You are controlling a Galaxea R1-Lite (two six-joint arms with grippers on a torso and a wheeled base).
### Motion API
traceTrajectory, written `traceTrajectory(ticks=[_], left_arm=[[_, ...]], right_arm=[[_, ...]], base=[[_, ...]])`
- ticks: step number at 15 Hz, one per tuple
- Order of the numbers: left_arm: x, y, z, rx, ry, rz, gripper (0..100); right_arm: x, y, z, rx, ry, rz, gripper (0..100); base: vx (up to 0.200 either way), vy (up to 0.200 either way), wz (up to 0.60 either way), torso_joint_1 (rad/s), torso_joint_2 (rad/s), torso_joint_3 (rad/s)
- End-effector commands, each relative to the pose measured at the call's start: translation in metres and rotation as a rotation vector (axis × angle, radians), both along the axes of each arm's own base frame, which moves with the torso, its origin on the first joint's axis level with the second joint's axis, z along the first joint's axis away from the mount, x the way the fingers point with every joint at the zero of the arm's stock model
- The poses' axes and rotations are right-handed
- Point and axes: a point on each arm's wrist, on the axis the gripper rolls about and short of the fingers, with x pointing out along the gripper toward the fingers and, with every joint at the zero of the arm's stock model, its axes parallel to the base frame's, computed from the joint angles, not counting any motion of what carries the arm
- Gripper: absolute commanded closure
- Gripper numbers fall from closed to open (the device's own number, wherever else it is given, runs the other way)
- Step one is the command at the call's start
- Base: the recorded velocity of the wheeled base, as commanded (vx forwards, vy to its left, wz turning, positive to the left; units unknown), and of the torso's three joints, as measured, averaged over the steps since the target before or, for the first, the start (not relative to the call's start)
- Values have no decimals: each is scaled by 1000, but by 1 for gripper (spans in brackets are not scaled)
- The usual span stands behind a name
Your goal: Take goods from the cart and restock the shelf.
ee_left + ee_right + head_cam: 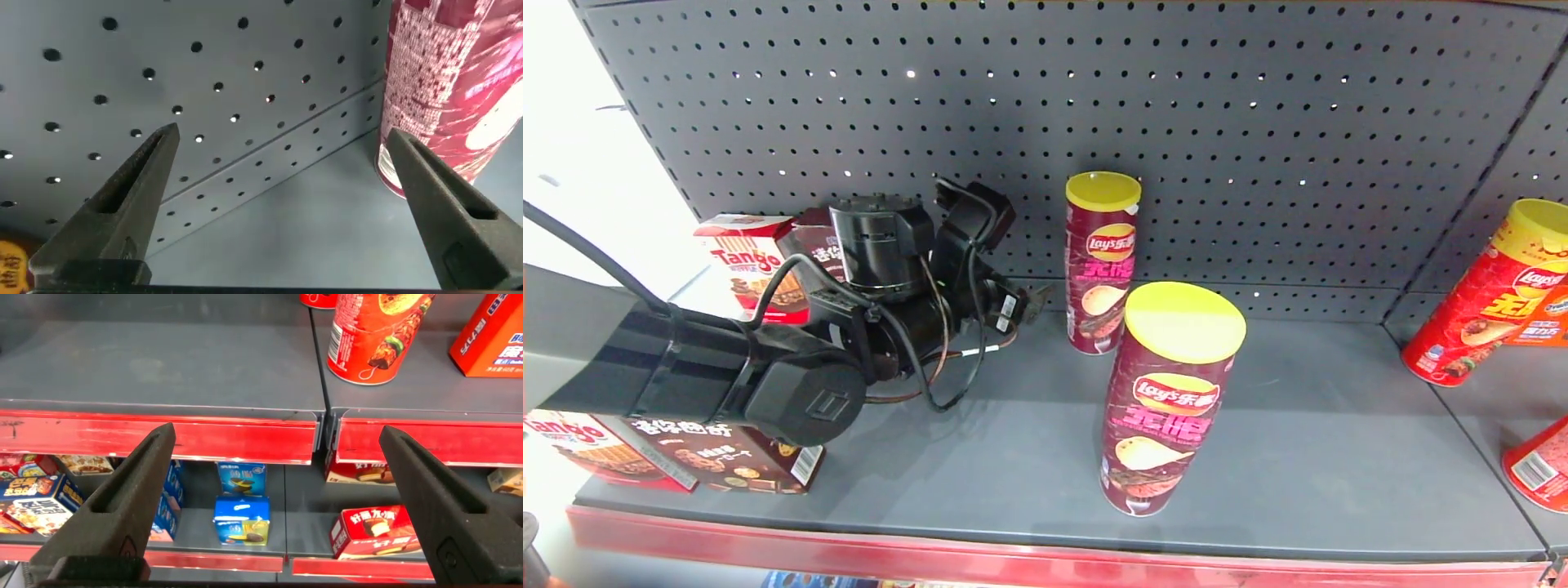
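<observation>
Far L of shelf (1339, 457): wafer box (742, 263) at the back w/ a darker cookie box (810, 242) touching it. At the front edge a 2nd wafer box (584, 451) and a choc-cookie box (723, 459) lie side by side, partly hidden by the L arm (711, 376) in head view.

L gripper (282, 135) sits low over the shelf near the pegboard back (1258, 122), fingers spread wide, nothing btwn them. The back maroon chip can (1101, 261) stands just beside it, upright by the pegboard. Front maroon chip can (1168, 400) is upright nearer the edge, a bit R of the back one; both have yellow lids.

Next bay R: red chip can (1478, 306), orange box (1543, 322) beside it, another red can (1539, 467) at the front.

R gripper (278, 431) is spread open and empty, out in front of the red edge strip (204, 434). Blue biscuit boxes (241, 518) sit on the lower shelf beyond.
</observation>
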Motion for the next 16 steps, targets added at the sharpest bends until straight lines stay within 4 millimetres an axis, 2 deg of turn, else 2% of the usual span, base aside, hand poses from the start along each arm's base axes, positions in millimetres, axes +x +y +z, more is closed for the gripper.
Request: traceTrajectory(ticks=[1,7,16], left_arm=[[4,-5,-9,10,19,-4,0],[10,-14,-14,12,23,-18,0],[10,-17,-9,4,8,-27,0]], right_arm=[[0,0,0,-1,1,0,0],[0,0,0,0,1,0,0],[0,0,0,-1,1,0,0]], base=[[0,0,0,0,0,0],[0,0,0,0,0,0],[0,0,0,0,0,0]])
